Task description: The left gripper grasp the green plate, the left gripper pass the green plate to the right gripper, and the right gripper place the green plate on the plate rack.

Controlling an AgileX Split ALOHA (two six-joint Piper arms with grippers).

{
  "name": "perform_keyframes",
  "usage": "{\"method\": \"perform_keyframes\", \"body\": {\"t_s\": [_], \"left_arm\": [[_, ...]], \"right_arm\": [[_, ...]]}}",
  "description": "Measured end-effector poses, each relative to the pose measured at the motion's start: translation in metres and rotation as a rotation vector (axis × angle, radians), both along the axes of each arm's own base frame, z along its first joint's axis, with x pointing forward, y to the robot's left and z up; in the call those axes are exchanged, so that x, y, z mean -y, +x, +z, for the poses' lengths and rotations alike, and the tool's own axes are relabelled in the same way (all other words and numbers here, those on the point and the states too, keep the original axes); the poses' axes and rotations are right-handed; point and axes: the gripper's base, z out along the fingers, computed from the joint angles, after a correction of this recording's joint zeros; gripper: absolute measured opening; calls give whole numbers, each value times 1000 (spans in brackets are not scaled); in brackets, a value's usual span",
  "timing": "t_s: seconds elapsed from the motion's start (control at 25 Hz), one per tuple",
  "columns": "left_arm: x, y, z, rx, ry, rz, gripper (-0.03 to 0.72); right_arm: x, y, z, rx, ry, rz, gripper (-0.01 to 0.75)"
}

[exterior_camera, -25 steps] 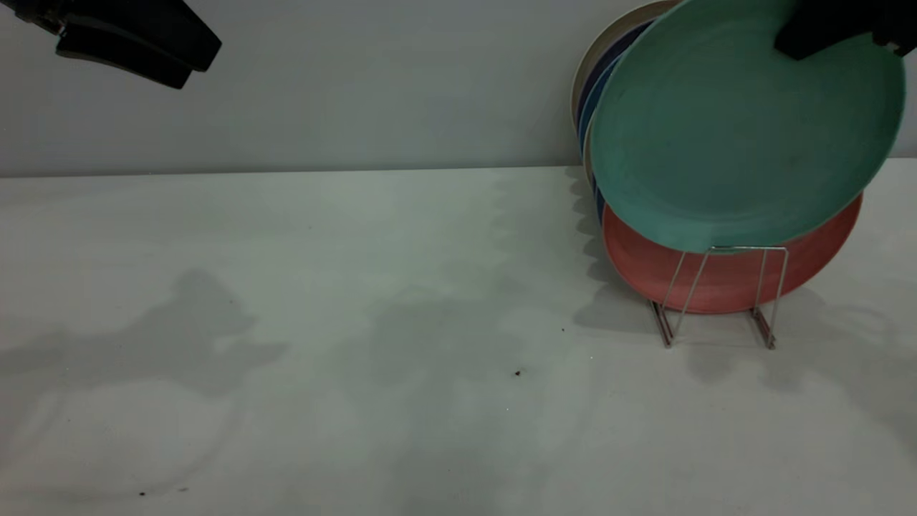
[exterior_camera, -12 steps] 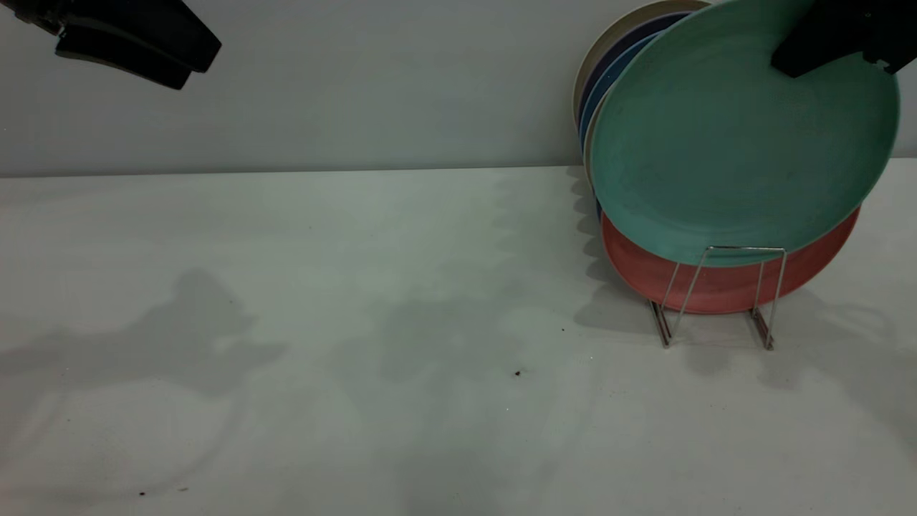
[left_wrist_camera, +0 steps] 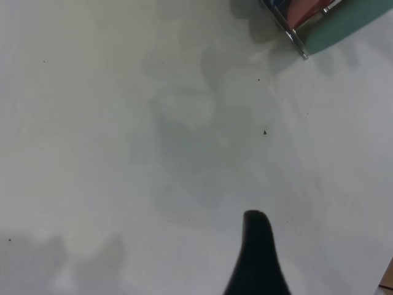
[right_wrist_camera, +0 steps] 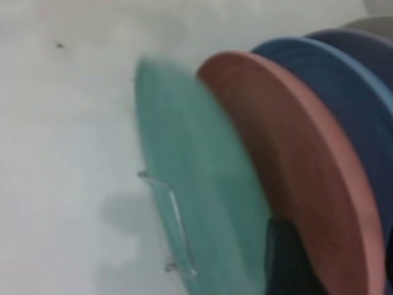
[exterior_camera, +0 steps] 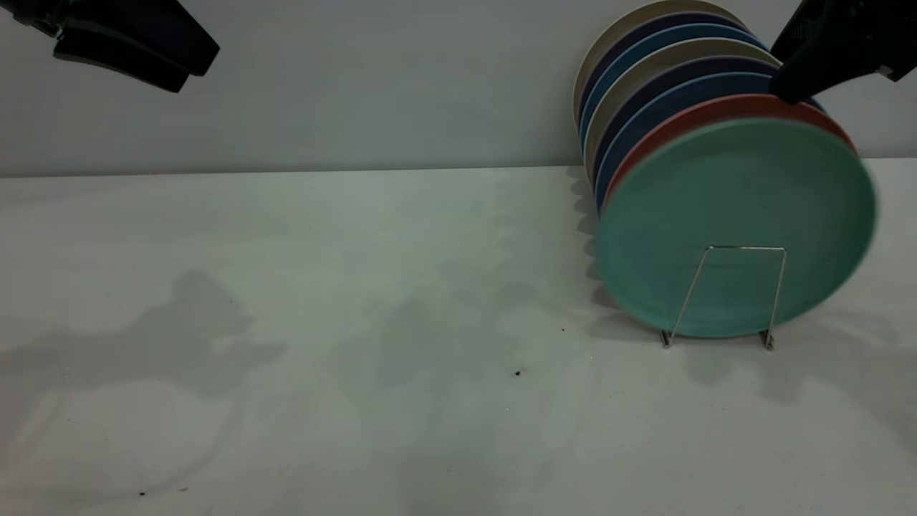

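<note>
On white table (exterior_camera: 358,287), green plate (exterior_camera: 731,215) racked

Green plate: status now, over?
Green plate upright in plate rack, fronting the stack. Right gripper above it, released. Left gripper parked far off.

The counter (exterior_camera: 358,301) is a pale, matte surface that meets a plain wall at its far edge. At about 3 o'clock the plate rack (exterior_camera: 720,337) stands directly on it, wire feet touching the surface. Small dark specks (exterior_camera: 517,373) lie near 6 o'clock of centre, with more toward 7 o'clock.
</note>
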Motion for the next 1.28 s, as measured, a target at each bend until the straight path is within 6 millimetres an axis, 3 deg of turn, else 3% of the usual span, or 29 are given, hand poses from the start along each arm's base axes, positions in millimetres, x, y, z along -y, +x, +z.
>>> {"method": "perform_keyframes", "body": {"t_s": [0.24, 0.48, 0.68, 0.84, 1.04, 1.28], "left_arm": [[0, 0, 0, -1, -1, -1, 592], [-1, -7, 13, -30, 7, 51, 592], [-3, -32, 59, 18, 60, 103, 592], [-4, -63, 99, 43, 87, 161, 592], [-5, -108, 137, 22, 122, 229, 592], [-17, -152, 166, 92, 254, 393, 592]], "right_arm": [[-3, -12, 8, -66, 27, 40, 451], [-5, -45, 64, -67, 137, -73, 454], [-1, -96, 118, -152, 271, -309, 454], [6, -144, 144, -262, 292, -497, 454], [13, -177, 144, -318, 322, -680, 454], [17, -221, 99, -415, 278, -740, 455]]}}
